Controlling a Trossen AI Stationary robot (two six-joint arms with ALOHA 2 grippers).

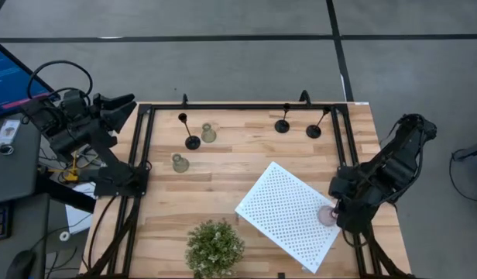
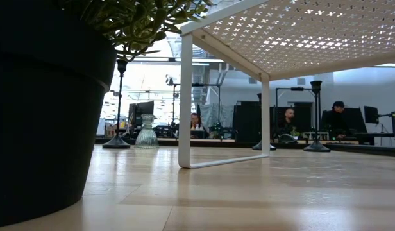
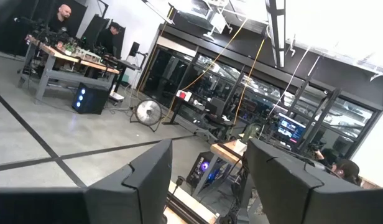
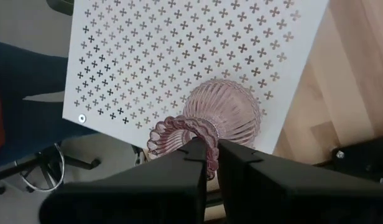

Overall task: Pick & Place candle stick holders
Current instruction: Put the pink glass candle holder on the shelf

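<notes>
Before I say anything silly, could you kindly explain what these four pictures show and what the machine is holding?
It is a robot with two dark arms at a wooden table. One camera looks straight down, one sits at tabletop height, and one rides on each wrist.

On the table stand three black candle holders, two pale glass holders, a potted plant and a white perforated shelf.

The right gripper is closed on the rim of a pink glass holder, which sits on the shelf's edge. The left gripper is open and empty, parked off the table's far left corner, facing the room.
</notes>
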